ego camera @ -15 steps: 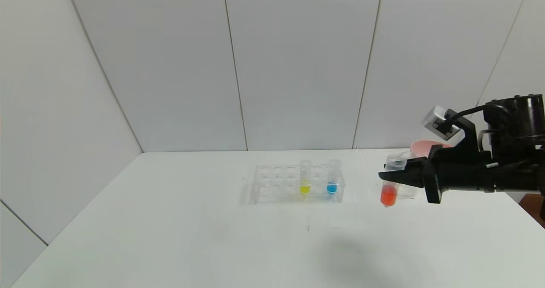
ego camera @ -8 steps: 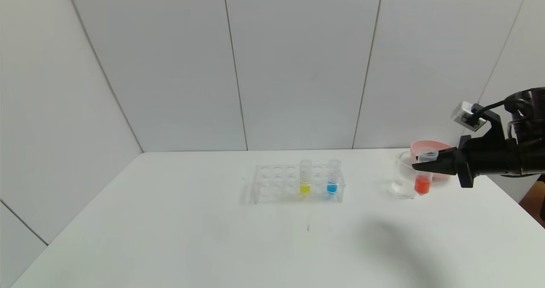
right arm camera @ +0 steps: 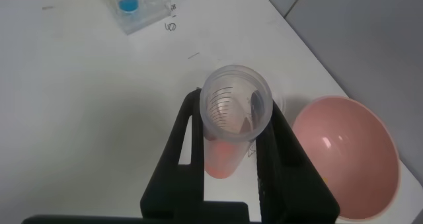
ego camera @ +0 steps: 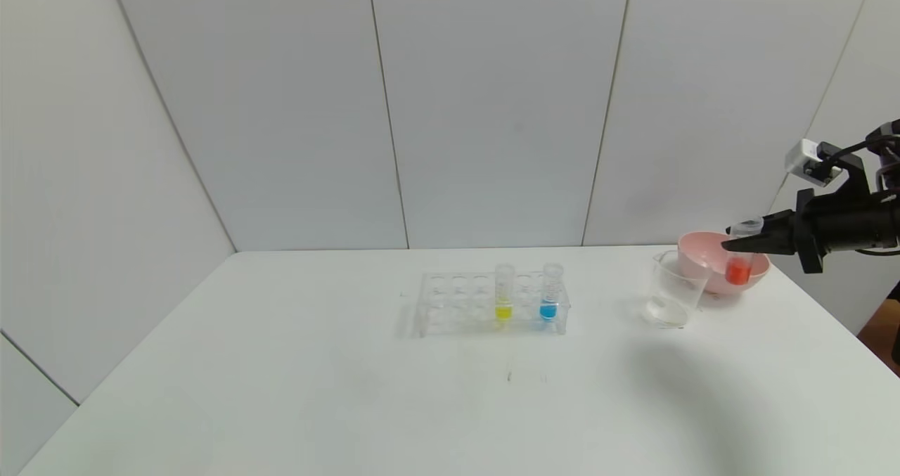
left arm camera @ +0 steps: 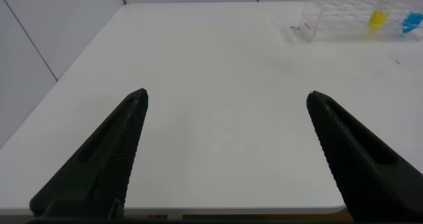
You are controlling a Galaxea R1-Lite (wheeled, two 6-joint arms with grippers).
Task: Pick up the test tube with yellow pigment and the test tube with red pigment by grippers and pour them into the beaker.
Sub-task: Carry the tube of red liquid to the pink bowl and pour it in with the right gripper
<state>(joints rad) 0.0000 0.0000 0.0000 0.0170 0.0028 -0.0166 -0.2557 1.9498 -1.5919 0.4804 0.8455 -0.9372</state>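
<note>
**Red tube held aloft at the right edge, in front of the pink bowl**

Right gripper point(ego camera: 731, 245) sits at the far right of the head view, a little above mid-height, its black fingers clamped on the test tube with red pigment point(ego camera: 739, 264) just below the ridged rim. The tube hangs roughly upright, its red-orange liquid pooled at the round bottom, and in this view it overlaps the pink bowl point(ego camera: 696, 264) that stands near the table's right rear corner. In the right wrist view the tube's open mouth point(right arm camera: 235, 103) fills the centre of the frame, a finger point(right arm camera: 186, 151) pressed to each side of it, with the bowl point(right arm camera: 344, 151) at the lower right.

The beaker point(ego camera: 673, 290) stands on the white table point(ego camera: 281, 391) right of centre, just left of the bowl and below-left of the held tube.

The clear rack point(ego camera: 450, 300) is at the middle of the head view. The test tube with yellow pigment point(ego camera: 503, 293) stands upright in it, and a blue-liquid tube point(ego camera: 550, 292) stands just to its right.

The left gripper point(left arm camera: 225, 154) appears only in its own wrist view, fingers spread wide over bare table, the rack point(left arm camera: 330, 19) at the upper right of that frame.
</note>
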